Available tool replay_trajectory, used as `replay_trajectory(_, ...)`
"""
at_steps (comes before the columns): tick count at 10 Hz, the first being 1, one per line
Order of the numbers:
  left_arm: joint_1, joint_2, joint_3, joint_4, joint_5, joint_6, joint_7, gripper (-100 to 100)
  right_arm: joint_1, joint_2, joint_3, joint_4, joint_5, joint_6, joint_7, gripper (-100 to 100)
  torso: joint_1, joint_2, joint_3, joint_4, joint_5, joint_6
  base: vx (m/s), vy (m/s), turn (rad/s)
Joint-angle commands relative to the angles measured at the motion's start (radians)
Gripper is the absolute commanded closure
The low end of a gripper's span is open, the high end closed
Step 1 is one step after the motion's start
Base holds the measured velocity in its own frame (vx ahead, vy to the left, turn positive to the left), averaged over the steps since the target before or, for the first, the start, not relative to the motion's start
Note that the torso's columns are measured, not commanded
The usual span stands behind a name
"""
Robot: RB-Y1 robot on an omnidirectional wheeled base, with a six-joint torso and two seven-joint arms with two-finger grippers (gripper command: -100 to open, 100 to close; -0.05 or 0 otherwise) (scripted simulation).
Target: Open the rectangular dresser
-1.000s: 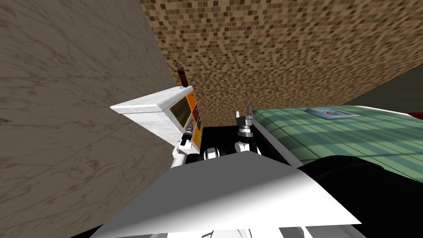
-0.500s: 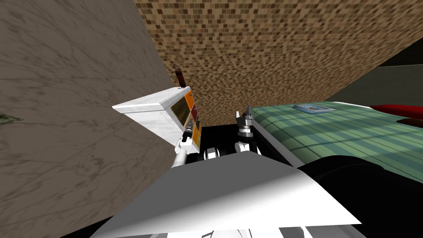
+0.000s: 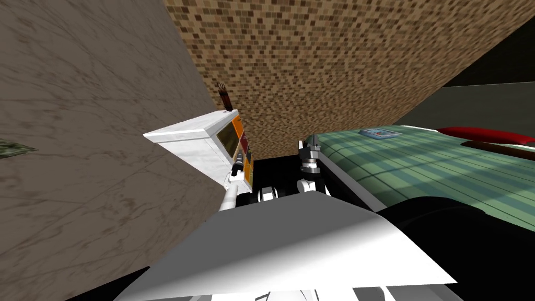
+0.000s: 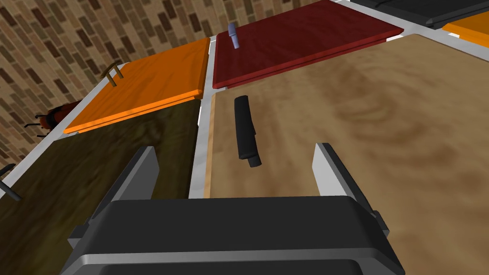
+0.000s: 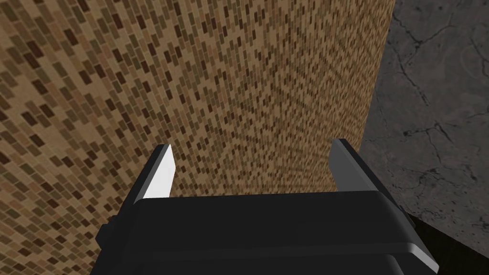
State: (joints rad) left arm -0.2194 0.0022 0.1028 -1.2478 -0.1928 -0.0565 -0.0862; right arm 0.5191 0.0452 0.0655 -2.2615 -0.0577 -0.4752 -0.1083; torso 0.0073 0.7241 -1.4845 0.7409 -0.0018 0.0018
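A home bedroom: a green-striped bed (image 3: pixel 418 162) and a white dresser (image 3: pixel 188 137).

dresser (image 3: pixel 188 137), dark vase (image 3: pixel 225 98) on top, green bed (image 3: pixel 418 167), flat blue item (image 3: pixel 380 132)

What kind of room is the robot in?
Probably a bedroom: there is a bed with a green striped cover, and a white dresser with coloured fronts near it.

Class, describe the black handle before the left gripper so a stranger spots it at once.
Find the white dresser by the brick wall, then its tan panel. The handle is a thick black bar; the red panel's is bluish-grey, the orange panel's thin wire.
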Motion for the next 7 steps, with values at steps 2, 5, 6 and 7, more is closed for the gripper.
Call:
replay_trajectory(2, -0.08, -0.034, 0.067, 0.067, -0.02, -0.009, -0.023, -100, 0.0, 0.0, 0.0, 0.0, 0.0, 0.0, 0.0, 0, -0.003, 0.001, 0.001, -0.002, 0.001, 0.001, -0.065, 0.042, -0.107)
replay_trajectory(5, 0.002, 0.017, -0.011, -0.015, 0.004, 0.001, 0.003, 100, 0.001, 0.0, 0.0, 0.0, 0.0, 0.0, 0.0, 0, -0.006, 0.001, 0.001, -0.003, -0.001, -0.004, 0.065, -0.031, 0.12)
replay_trajectory(6, 0.002, 0.017, -0.011, -0.029, 0.004, 0.001, 0.003, 100, 0.001, 0.0, 0.0, 0.0, 0.0, 0.0, 0.0, 0, -0.003, -0.003, -0.001, -0.003, -0.001, -0.005, 0.079, -0.068, 0.133)
replay_trajectory(7, 0.043, 0.042, -0.05, -0.062, 0.016, 0.007, 0.016, 100, 0.0, 0.0, 0.0, 0.0, 0.0, 0.0, 0.0, 0, 0.0, -0.003, -0.001, -0.001, -0.001, -0.003, 0.058, -0.066, 0.138)
